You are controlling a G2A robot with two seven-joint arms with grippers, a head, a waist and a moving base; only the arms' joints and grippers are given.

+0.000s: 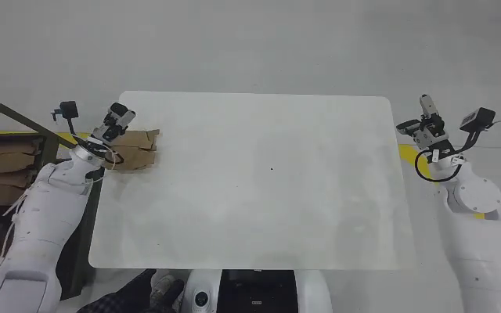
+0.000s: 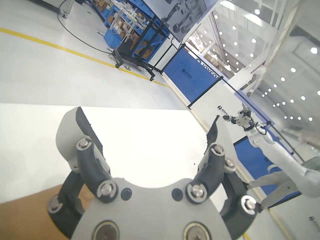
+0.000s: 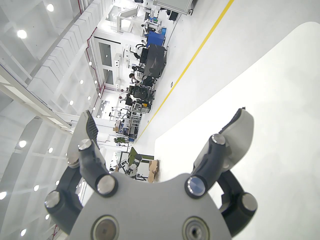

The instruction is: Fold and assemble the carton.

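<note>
The carton [image 1: 139, 149] is a flat brown cardboard blank lying at the left edge of the white table [image 1: 258, 180]. My left gripper [image 1: 123, 115] hovers over the carton's far corner, open, with nothing between its fingers [image 2: 82, 126]; a strip of the brown carton [image 2: 22, 208] lies beneath it. My right gripper [image 1: 425, 102] hangs just off the table's right edge, far from the carton, open and empty. In the right wrist view its gripper [image 3: 163, 123] points across the table [image 3: 250, 101], and the carton [image 3: 153, 168] is a small brown patch at the far end.
More flat brown cardboard [image 1: 16, 168] is stacked on a rack off the table's left side. Yellow floor tape [image 1: 407, 150] runs beside the right edge. The other arm [image 2: 270, 148] is far across the table in the left wrist view.
</note>
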